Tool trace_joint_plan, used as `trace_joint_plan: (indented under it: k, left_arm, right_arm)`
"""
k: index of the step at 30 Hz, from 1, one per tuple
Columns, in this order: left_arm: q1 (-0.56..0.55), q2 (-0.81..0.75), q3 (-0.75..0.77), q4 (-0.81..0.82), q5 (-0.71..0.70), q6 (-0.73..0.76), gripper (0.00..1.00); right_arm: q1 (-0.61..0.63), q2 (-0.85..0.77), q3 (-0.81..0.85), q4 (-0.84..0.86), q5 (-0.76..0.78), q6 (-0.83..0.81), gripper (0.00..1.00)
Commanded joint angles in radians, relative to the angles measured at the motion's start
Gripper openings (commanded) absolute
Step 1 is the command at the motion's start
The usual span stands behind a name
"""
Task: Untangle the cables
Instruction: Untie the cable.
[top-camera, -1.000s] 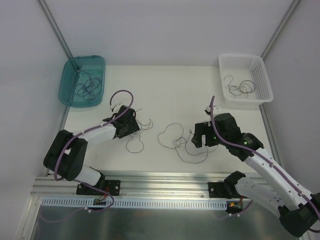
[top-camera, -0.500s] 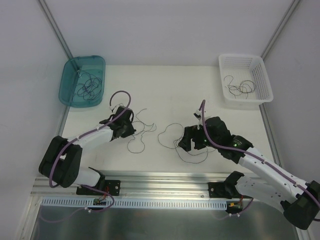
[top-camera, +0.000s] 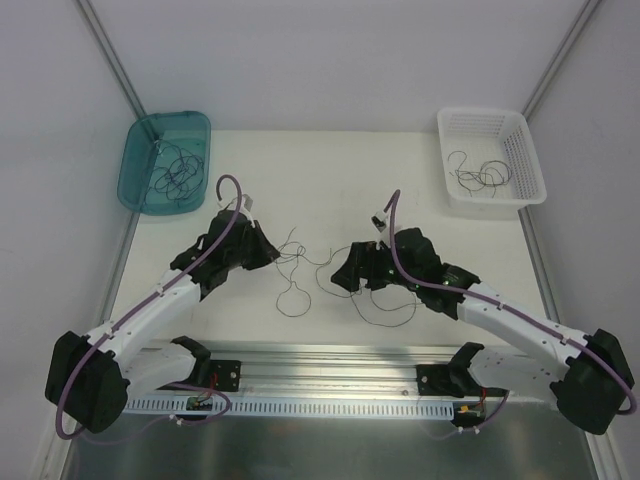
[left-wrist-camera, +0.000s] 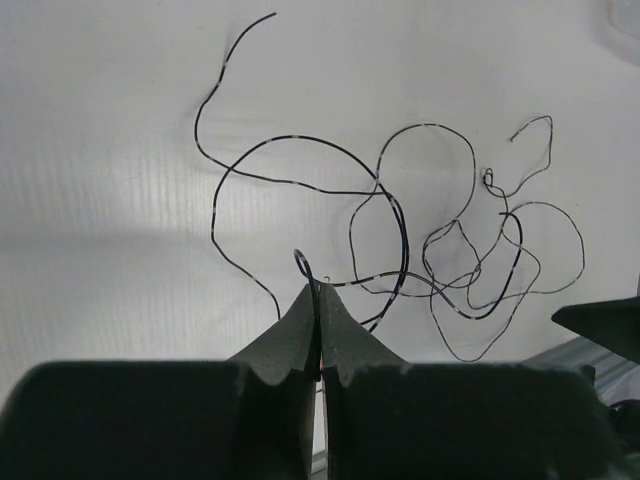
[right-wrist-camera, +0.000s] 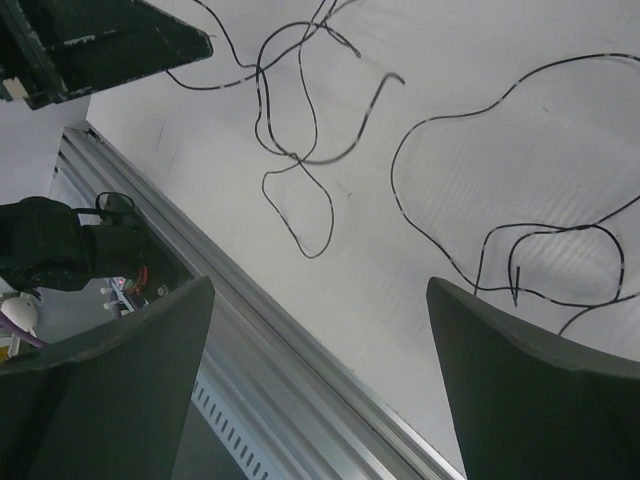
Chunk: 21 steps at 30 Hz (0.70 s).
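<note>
The left fingers (left-wrist-camera: 292, 335) are pinched tight on one strand of the cables (left-wrist-camera: 470, 278), which lie in a loose tangle on the bench (top-camera: 330, 170) between the two arms. The right fingers (right-wrist-camera: 520, 380) hang spread wide above the tangle, holding nothing. The sound move, I judge, is to pin the crossing loops with the right and draw the held strand away slowly and low. The strands are hair-thin, dark and wiry, springing into curls; the white bench looks smooth and matte, so they should slide.
</note>
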Motion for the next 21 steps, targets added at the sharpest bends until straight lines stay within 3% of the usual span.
trace_joint_plan:
  k: [1, 15, 18, 21]
  left_arm:
    - [-0.029, -0.061, 0.027, -0.011, 0.045, 0.044, 0.0]
    - [-0.149, -0.054, 0.059, -0.01, -0.001, 0.022, 0.0]
    - [-0.178, -0.041, 0.074, -0.01, -0.014, 0.022, 0.0]
    - [-0.195, -0.029, 0.08, -0.008, -0.017, 0.019, 0.0]
  right_arm:
    - [0.013, 0.062, 0.078, 0.111, 0.022, 0.077, 0.92]
    - [0.087, 0.349, 0.149, 0.355, 0.074, 0.347, 0.91]
    - [0.098, 0.397, 0.158, 0.388, 0.099, 0.374, 0.86]
    - [0.105, 0.428, 0.17, 0.38, 0.131, 0.372, 0.73]
